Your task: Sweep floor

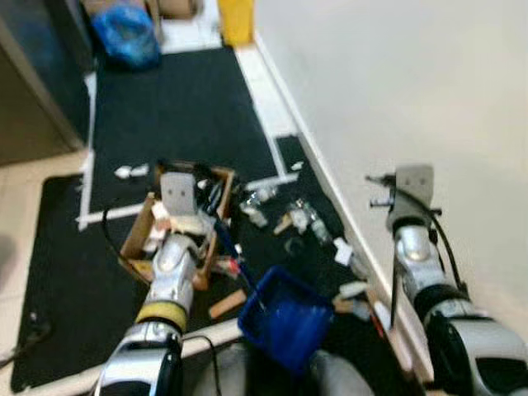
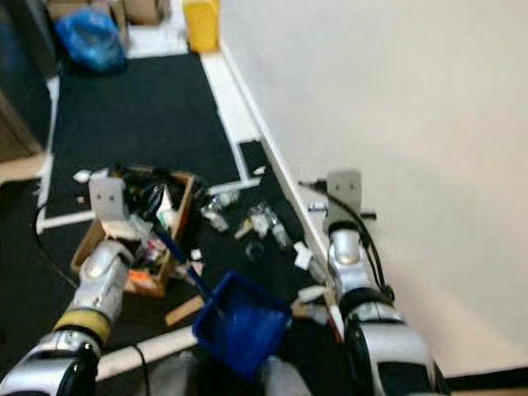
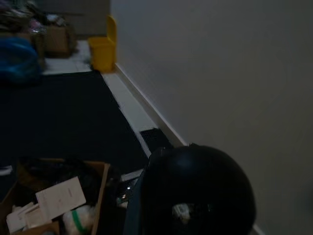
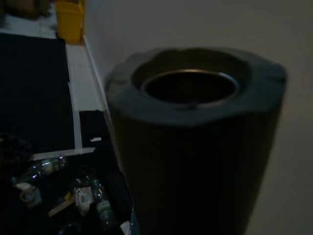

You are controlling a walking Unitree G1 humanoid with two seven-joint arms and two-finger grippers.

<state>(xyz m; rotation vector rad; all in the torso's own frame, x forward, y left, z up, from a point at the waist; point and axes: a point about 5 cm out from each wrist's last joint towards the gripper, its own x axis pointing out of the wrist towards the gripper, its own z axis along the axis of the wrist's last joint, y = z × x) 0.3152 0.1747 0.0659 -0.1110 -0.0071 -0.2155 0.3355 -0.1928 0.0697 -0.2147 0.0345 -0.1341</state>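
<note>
Item: blue dustpan (image 1: pixel 279 320), low and central between the two arms, its open mouth seemingly turned away from the handle, toward the robot's feet. A dark blue handle (image 1: pixel 224 241) runs from it up and to the robot's left, toward the left gripper (image 1: pixel 183 216); that long axis lies diagonally, pan end nearer the robot's feet.

Item: litter (image 1: pixel 299 221) — bottles, paper scraps, a wooden strip — strewn on the black mat (image 1: pixel 177 115), just beyond the pan and toward the white wall (image 1: pixel 412 82). It lies forward and slightly right of the pan's mouth.

Item: cardboard box (image 1: pixel 140 235) of rubbish, beside the left forearm.

Item: right gripper (image 2: pixel 345 191), raised near the skirting; its wrist view shows a dark cylindrical handle end (image 4: pixel 195 137), probably the broom's.

Fingers of either gripper: closed on a tool handle.

Nearer arm to the litter: the right.
</note>
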